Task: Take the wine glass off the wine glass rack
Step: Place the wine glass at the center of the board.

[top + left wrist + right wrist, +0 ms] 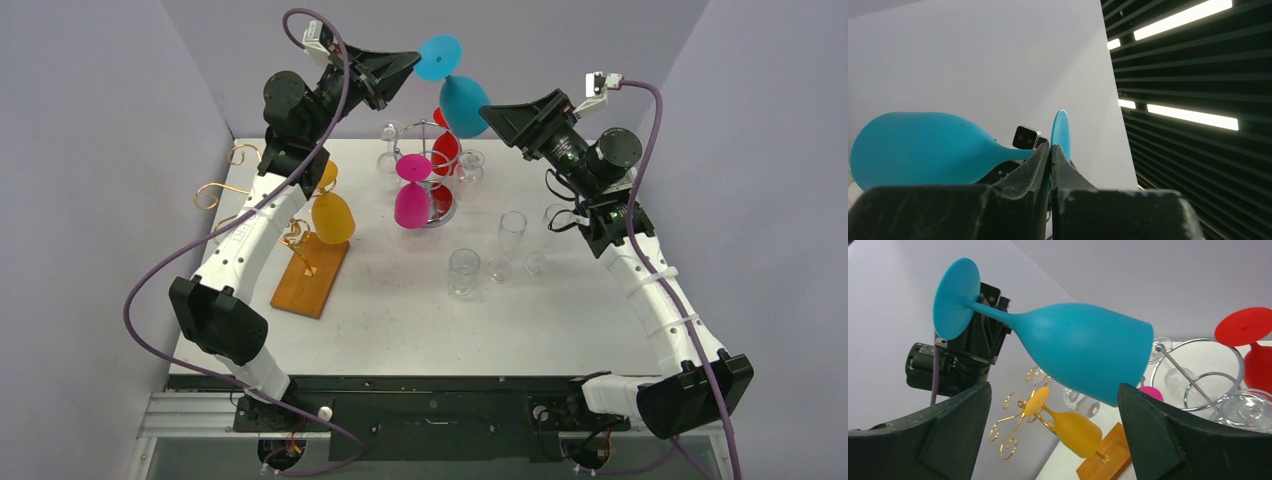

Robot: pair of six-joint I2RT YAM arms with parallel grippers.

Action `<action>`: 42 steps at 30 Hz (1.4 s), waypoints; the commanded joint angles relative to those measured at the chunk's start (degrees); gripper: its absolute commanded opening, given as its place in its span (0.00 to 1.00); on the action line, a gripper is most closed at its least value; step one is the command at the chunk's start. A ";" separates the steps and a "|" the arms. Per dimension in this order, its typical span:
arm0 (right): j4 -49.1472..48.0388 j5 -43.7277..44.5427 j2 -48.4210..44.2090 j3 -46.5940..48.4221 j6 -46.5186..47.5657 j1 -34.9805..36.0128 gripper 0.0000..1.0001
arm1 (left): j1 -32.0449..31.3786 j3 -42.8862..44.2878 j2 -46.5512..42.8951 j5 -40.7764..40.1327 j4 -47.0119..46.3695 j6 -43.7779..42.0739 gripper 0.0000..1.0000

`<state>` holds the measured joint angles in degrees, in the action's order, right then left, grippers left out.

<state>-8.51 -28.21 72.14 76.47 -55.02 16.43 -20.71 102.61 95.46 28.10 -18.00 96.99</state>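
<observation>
Blue wine glass (463,103) hangs above the wire rack (446,208) — left gripper (412,62) clamped on its stem, right gripper (488,115) apart — probably handover to the right next.

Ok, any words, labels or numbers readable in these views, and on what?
None can be read.
Left arm: faint dark marks on its white link, too small to read.
Blue glass: no print shows.
</observation>
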 commanded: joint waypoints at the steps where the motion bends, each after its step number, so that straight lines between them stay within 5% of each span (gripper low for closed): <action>1: -11.57 -3.35 -0.45 -0.87 -4.85 -0.75 0.91 | -1.54 -0.14 -3.45 -1.83 -7.37 3.98 0.00; 14: -12.60 -4.07 -3.41 -5.83 -4.15 -4.48 0.91 | -3.94 -0.55 -4.07 -2.69 -8.45 5.04 0.00; 26: -40.99 -11.53 -0.41 -8.35 -22.06 -3.24 0.83 | -6.08 -2.80 -3.09 -2.34 -18.12 13.74 0.00; 31: -52.51 -11.64 1.63 -8.07 -31.88 -3.33 0.62 | -7.10 -3.13 -3.22 -2.03 -20.00 15.27 0.00; 36: -54.29 -10.99 1.87 -6.77 -34.56 -3.30 0.36 | -7.24 -4.62 -3.88 -1.73 -21.17 15.18 0.01; 39: -51.29 -10.76 0.57 -6.65 -32.86 -3.25 0.08 | -7.28 -5.01 -4.35 -1.08 -20.91 14.26 0.13; 42: -45.91 -9.95 -1.58 -6.62 -29.37 -3.35 0.00 | -7.24 -5.65 -5.11 -0.48 -20.35 12.61 0.25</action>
<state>-57.78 -38.39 73.38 68.77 -88.25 13.50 -27.70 96.18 93.97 26.48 -33.61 111.31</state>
